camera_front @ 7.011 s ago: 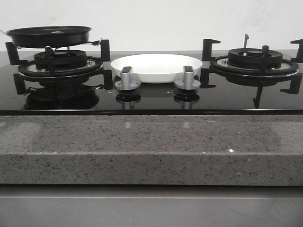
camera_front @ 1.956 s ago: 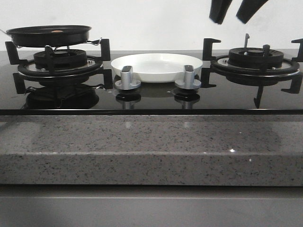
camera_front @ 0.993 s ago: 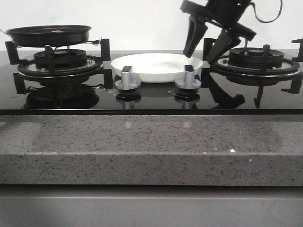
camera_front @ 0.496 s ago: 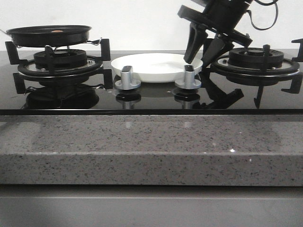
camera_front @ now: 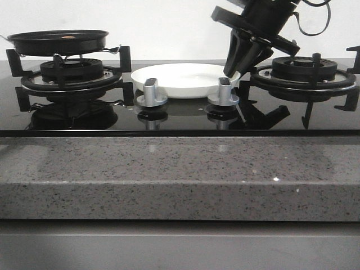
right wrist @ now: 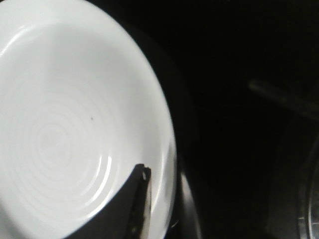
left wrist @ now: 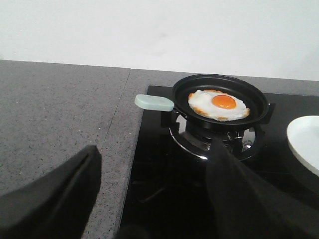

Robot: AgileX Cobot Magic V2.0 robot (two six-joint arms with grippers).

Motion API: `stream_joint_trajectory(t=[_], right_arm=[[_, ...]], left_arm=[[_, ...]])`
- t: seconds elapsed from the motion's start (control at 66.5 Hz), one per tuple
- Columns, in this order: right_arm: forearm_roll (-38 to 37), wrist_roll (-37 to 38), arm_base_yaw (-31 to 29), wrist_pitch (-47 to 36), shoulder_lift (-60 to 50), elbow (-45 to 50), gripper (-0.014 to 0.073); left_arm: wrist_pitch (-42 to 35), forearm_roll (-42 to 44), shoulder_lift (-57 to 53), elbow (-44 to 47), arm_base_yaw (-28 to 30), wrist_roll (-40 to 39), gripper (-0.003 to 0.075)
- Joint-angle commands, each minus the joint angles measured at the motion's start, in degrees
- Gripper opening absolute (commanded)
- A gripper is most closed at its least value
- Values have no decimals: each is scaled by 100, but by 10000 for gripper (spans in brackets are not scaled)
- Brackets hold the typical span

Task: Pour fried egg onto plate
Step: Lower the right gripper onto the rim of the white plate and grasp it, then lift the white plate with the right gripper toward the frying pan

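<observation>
Right tool clamped on plate rim, plate sitting between burners. Egg in pan on left burner. Left tool apart, idle. Next: lift plate.

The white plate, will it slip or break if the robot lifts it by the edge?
The plate looks glossy, so it may slip in the right end effector pinching its rim. It looks like hard ceramic: probably stiff, breakable if dropped. Held at one edge, it would likely tilt.

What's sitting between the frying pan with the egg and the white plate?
Only bare black stovetop and the burner's grate separate the pan from the plate, seen in the front view.
</observation>
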Motion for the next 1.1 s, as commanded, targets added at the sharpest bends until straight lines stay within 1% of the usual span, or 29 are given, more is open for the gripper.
stream_joint_trajectory(t=[0.0, 0.466, 0.542, 0.662, 0.737, 0.888, 1.083], right_arm=[[199, -77, -30, 583, -342, -172, 163], [140, -77, -30, 583, -340, -12, 160], [134, -77, -30, 583, -340, -12, 125], [87, -77, -30, 577, -340, -31, -13], [87, -77, -30, 560, -340, -45, -69], [79, -77, -30, 488, -340, -276, -67], [144, -44, -30, 497, -375, -999, -67]], left_arm=[[-461, 15, 62, -188, 0, -6, 459], [-461, 15, 62, -188, 0, -6, 459], [-461, 15, 62, -188, 0, -6, 459], [-461, 15, 62, -188, 0, -6, 459], [-461, 15, 62, -188, 0, -6, 459], [-461, 15, 62, -188, 0, -6, 459], [-461, 15, 62, -188, 0, -6, 459]])
